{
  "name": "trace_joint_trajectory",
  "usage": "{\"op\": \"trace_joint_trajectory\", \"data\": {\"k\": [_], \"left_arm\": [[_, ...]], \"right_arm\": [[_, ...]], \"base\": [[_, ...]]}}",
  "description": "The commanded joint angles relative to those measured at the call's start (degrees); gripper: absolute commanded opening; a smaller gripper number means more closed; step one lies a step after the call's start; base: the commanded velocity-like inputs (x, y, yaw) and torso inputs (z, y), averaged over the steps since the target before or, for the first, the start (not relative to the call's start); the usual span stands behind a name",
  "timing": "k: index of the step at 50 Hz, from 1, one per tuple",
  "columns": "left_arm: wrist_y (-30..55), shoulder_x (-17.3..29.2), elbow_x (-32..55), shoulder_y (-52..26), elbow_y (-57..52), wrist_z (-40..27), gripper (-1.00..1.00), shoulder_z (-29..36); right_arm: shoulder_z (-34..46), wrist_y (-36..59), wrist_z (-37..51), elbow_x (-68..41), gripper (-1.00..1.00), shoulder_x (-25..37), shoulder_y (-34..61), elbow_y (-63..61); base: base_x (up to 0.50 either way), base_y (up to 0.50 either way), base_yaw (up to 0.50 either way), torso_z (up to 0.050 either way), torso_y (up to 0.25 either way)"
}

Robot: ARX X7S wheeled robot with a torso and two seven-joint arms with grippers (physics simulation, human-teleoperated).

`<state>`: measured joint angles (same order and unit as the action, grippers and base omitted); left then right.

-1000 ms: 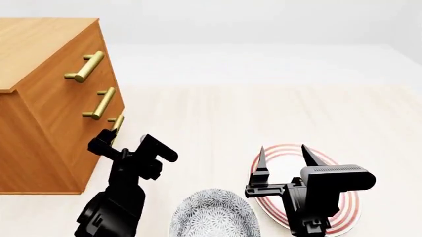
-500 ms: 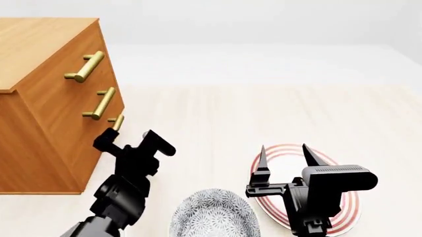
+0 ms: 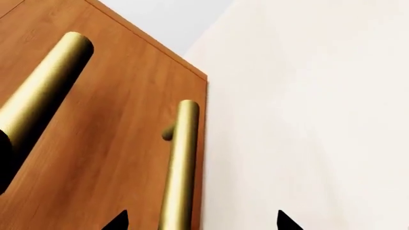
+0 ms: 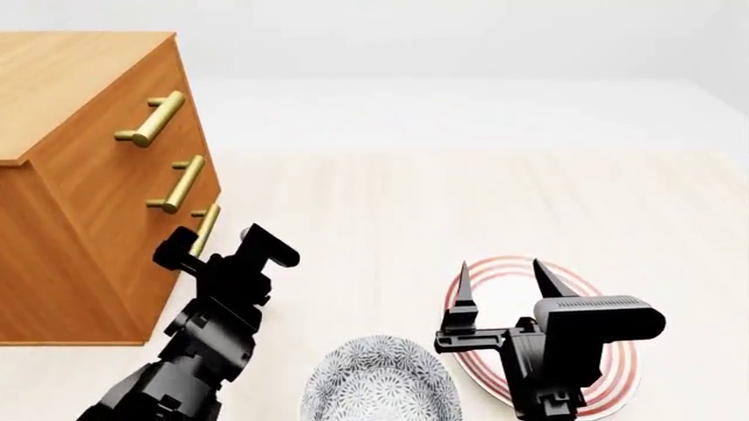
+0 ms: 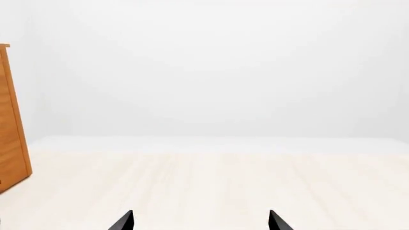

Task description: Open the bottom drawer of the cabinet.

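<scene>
The left gripper (image 4: 217, 246) hangs open right at the front of the cabinet (image 4: 82, 175), its two fingers spread and holding nothing; in the left wrist view only the two dark fingertips (image 3: 118, 221) show at the picture's edge, and the handle (image 3: 179, 167) of the bottom drawer (image 4: 175, 263) runs between them, much nearer one tip than the other. That off-centre line is the main risk: if the fingers close from here, the near one may strike the bar first and nudge it sideways, or the pads may catch only its edge and slip off once the pull starts. The middle drawer's handle (image 3: 41, 91) lies just beside it, so a small drift that way could put the grip on the wrong drawer. From the head view, the bottom drawer sits lowest on the cabinet front, just ahead of the left gripper, with its handle (image 4: 205, 226) poking out above the fingers; whether metal touches brass yet I cannot tell. The right gripper (image 4: 506, 282) is well apart, open and empty, hovering over a striped plate (image 4: 609, 386), with a patterned bowl (image 4: 381, 386) close beside it.
</scene>
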<state>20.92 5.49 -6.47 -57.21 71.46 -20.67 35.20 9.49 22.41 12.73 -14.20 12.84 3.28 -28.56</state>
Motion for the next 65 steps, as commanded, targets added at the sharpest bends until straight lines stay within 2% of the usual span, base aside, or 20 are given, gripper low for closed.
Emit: {"op": "trace_joint_trajectory", "data": {"k": [1, 28, 29, 52, 65], "left_arm": [[2.17, 1.26, 1.65, -0.58, 3.49, -1.47, 1.0, 2.14], [5.01, 2.47, 5.6, -1.3, 3.51, -2.62, 1.0, 5.22], [4.78, 2.48, 5.59, -1.27, 3.51, -2.75, -1.0, 5.36], [3.24, 2.31, 5.96, -1.15, 3.51, -3.34, -1.0, 7.21], [3.3, -0.57, 5.11, -2.03, 2.26, -3.28, -1.0, 9.35]], "right_arm": [[0.15, -0.61, 0.21, -0.31, 1.0, 0.24, -0.23, 0.31], [0.45, -1.63, 0.77, -1.12, 1.0, 0.69, -0.42, 0.81], [0.49, -1.74, 0.76, -1.13, 1.0, 0.7, -0.44, 0.84], [1.34, -2.4, 1.23, -1.54, 1.0, 1.07, -0.35, 1.51], [1.76, -2.34, 1.61, -1.82, 1.0, 1.36, -0.02, 1.71]], "base": [[0.0, 0.0, 0.0, 0.0, 0.0], [0.0, 0.0, 0.0, 0.0, 0.0], [0.0, 0.0, 0.0, 0.0, 0.0], [0.0, 0.0, 0.0, 0.0, 0.0], [0.0, 0.0, 0.0, 0.0, 0.0]]}}
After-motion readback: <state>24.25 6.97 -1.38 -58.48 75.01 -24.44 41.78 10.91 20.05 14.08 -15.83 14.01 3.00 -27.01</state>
